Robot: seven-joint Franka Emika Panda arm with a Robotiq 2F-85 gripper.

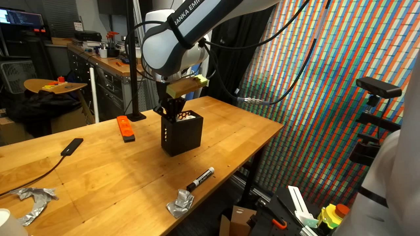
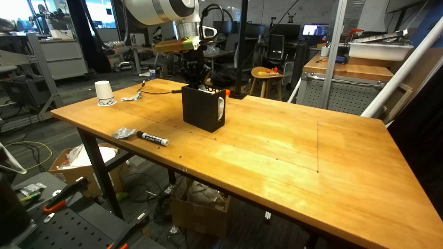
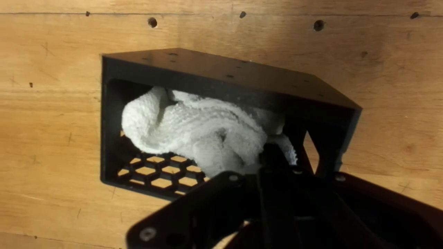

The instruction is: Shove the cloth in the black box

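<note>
The black box (image 1: 182, 135) stands upright on the wooden table in both exterior views. From above, in the wrist view, the white cloth (image 3: 187, 128) lies bunched inside the box, below its rim (image 3: 193, 77). Some honeycomb floor or wall shows beside the cloth. White fabric also shows through a side opening of the box (image 2: 199, 110) in an exterior view. My gripper (image 3: 277, 152) points down into the box near an end, its fingers together against the cloth's edge. The fingertips are dark and partly lost in shadow; no fabric is visibly pinched between them.
An orange tool (image 1: 125, 127) lies behind the box, near the foot of a black post (image 1: 136, 117). A marker (image 1: 200, 178) and crumpled silver tape (image 1: 180, 203) sit by the table edge. Farther along are a paper cup (image 2: 104, 91) and a small black hub (image 1: 72, 146) with its cable.
</note>
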